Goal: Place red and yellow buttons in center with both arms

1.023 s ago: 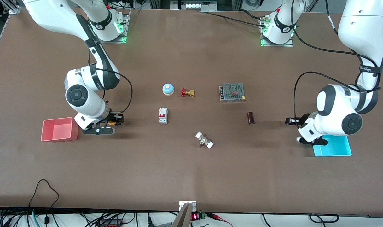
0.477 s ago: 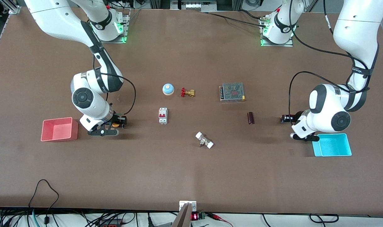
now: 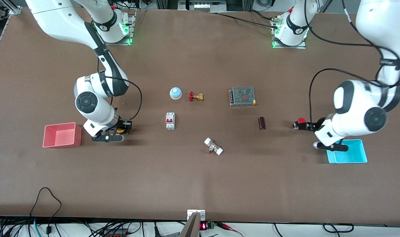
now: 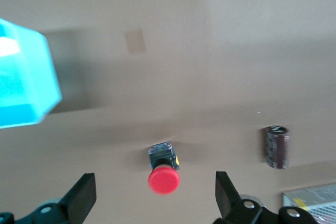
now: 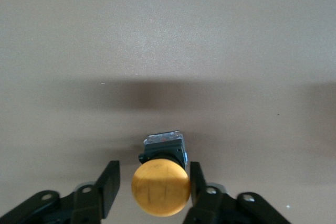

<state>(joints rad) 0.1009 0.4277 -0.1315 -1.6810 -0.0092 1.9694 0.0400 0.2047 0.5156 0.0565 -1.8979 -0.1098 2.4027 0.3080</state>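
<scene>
1. The yellow button [image 5: 160, 189] has a round orange-yellow mushroom cap on a short black body with a pale, clear end; it sits on the brown table [image 3: 200, 184].
2. The right gripper [image 5: 152, 191] is low over the table beside the pink bin [image 3: 61, 135]. Its two black fingers [image 5: 109, 187] bracket the yellow cap closely, one on each side; whether they press on it cannot be told.
3. The red button [image 4: 164, 168] has a round, smooth red cap on a short black body with a clear end and a small yellow mark on its side. It lies on the table with nothing touching it.
4. The left gripper [image 4: 152, 199] hovers well above the red button with its fingers [image 4: 82, 196] spread wide and empty; the button lies between them with clear space on both sides. The cyan bin [image 3: 347, 151] is just beside this gripper.
5. Out ahead of the left gripper, toward the table's middle, lies a dark brown capacitor [image 3: 261, 123], and past it a metal-mesh power supply [image 3: 242, 96].
6. Between the two grippers lie a white circuit breaker [image 3: 170, 120] with a red switch, a blue dome with a cream base [image 3: 175, 93], a brass valve with a red handwheel [image 3: 196, 96], and a white-ended fitting [image 3: 213, 146].
7. No writing on the buttons can be read.
</scene>
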